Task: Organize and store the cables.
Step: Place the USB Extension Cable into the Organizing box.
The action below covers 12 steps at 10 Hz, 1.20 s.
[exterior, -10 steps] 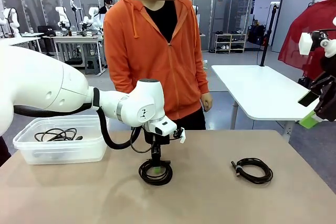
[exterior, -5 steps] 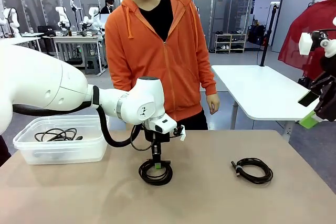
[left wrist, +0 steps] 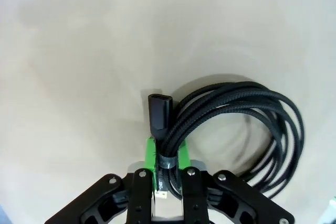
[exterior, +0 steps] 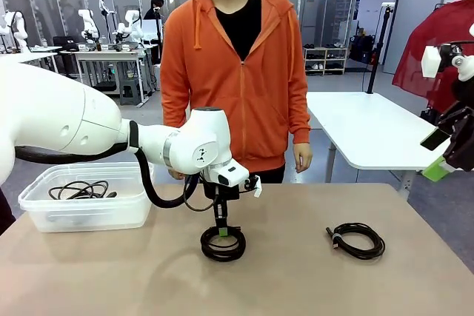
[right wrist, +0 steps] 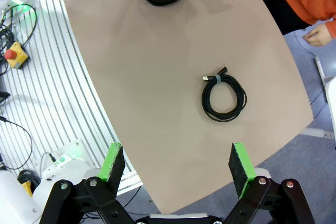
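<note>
Evidently the left gripper is clamped on the coiled cable at its band, perhaps to keep it wound; the right gripper, three o'clock, gapes empty.

Tan tabletop; person in orange hoodie standing at far side; white table behind; red button on yellow box.

Coiled cable mid-table, clamped; second coil flat at right; third cable in bin.
</note>
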Motion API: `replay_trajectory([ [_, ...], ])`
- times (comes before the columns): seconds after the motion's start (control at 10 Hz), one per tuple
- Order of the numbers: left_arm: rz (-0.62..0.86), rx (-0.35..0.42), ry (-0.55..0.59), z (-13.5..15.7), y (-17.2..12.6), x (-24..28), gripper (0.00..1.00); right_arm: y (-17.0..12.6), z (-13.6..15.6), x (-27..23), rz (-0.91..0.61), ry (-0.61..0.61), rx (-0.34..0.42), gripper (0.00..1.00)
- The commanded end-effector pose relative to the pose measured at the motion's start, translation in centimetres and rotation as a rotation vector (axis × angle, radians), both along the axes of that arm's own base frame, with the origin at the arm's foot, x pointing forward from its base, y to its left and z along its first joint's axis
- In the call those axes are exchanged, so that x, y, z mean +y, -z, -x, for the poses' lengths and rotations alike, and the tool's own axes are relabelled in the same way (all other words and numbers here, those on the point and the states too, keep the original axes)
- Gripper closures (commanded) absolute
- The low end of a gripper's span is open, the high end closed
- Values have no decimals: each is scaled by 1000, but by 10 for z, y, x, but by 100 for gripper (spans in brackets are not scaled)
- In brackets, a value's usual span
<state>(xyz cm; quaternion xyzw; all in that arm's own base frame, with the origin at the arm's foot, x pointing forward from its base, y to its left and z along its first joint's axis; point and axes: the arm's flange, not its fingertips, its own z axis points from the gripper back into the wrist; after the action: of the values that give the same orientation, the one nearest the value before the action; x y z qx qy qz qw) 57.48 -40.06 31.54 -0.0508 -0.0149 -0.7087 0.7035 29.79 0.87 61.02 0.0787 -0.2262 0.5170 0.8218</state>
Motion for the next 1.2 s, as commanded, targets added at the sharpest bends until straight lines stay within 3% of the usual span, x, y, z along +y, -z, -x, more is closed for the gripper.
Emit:
replay_trajectory([
  [0.0, -10, 23, 77, 20, -64, 10, 100, -2, 0, 1, 2, 8, 6, 0],
  [0.1, 36, -50, 93, 36, -115, 15, 100, -2, 0, 1, 2, 8, 6, 0],
  [0.3, 13, -64, 155, 52, -164, 19, 100, -2, 0, 1, 2, 8, 6, 0],
  [0.7, 26, -81, 183, 61, -203, 61, 100, -2, 0, 1, 2, 8, 6, 0],
  [1.1, -36, -174, 128, 52, -233, 180, 100, -2, 0, 1, 2, 8, 6, 0],
])
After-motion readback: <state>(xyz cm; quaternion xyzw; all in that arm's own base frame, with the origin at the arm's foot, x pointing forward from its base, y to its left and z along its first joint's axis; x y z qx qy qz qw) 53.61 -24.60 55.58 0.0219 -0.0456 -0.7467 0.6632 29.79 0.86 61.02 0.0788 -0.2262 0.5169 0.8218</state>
